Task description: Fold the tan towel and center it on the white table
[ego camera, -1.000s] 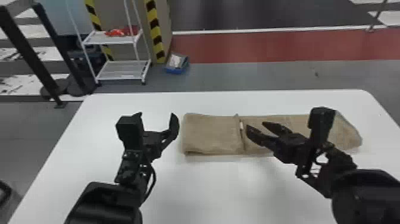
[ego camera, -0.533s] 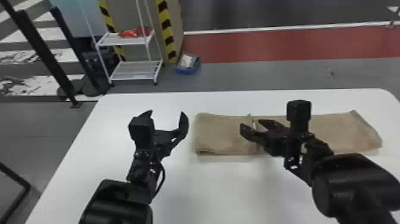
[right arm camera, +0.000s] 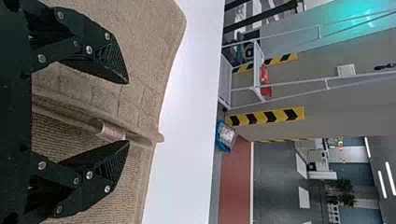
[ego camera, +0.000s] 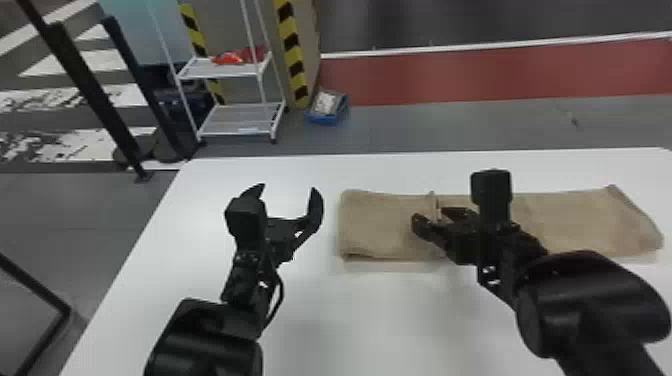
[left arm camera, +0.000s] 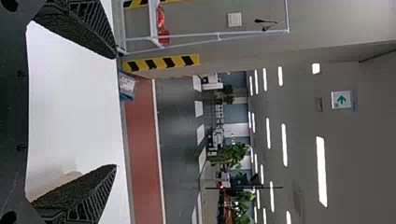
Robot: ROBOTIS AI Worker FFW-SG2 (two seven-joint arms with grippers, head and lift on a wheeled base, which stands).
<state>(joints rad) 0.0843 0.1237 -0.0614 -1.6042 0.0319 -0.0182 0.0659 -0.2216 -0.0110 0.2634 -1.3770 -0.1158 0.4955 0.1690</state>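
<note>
Folding apparently being in hand, right gripper (ego camera: 432, 216), centre-right, is straddling the towel (ego camera: 385, 225) edge (right arm camera: 140, 132), spread, requiring closure next; left gripper (ego camera: 287, 190), centre-left, is standing spread.

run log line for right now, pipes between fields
tan towel: on white table, raised edge across it | right gripper: jaws open astride that edge | left gripper: open, left of towel

A raised towel fold (right arm camera: 135, 130) obstructs a low pass.

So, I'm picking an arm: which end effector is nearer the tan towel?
Right: the right end effector is over the towel; the left end effector is off its left end.
</note>
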